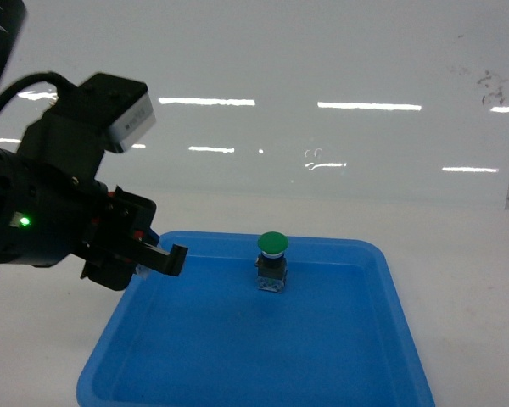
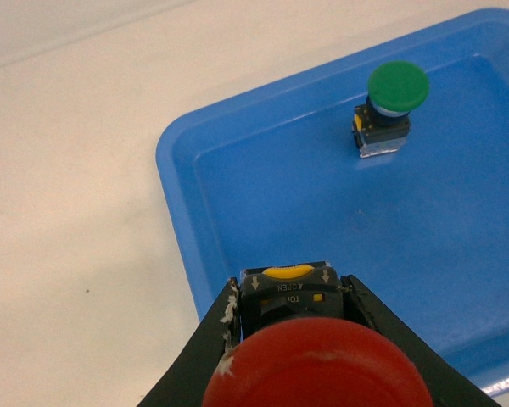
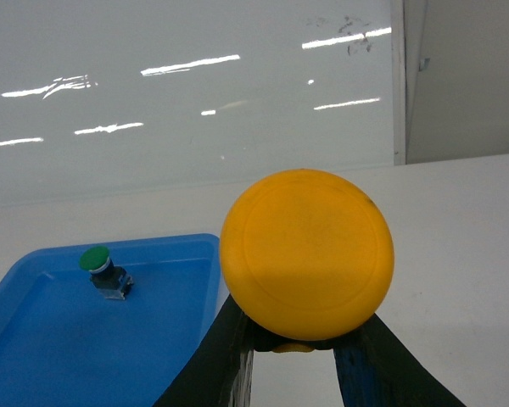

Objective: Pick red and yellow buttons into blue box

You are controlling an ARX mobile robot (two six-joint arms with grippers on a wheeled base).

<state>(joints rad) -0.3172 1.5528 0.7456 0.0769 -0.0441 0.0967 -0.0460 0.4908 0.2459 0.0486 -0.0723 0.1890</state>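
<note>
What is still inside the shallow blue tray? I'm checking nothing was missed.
Only the green button stands upright inside the blue tray. The left gripper hides a bit of the tray's left edge; its near edge is out of frame.

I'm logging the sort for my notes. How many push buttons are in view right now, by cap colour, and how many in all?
Red button: 1, held in the left gripper
Yellow button: 1, held in the right gripper
Green button: 1, standing upright in the shallow blue tray
Total: 3 buttons
</note>
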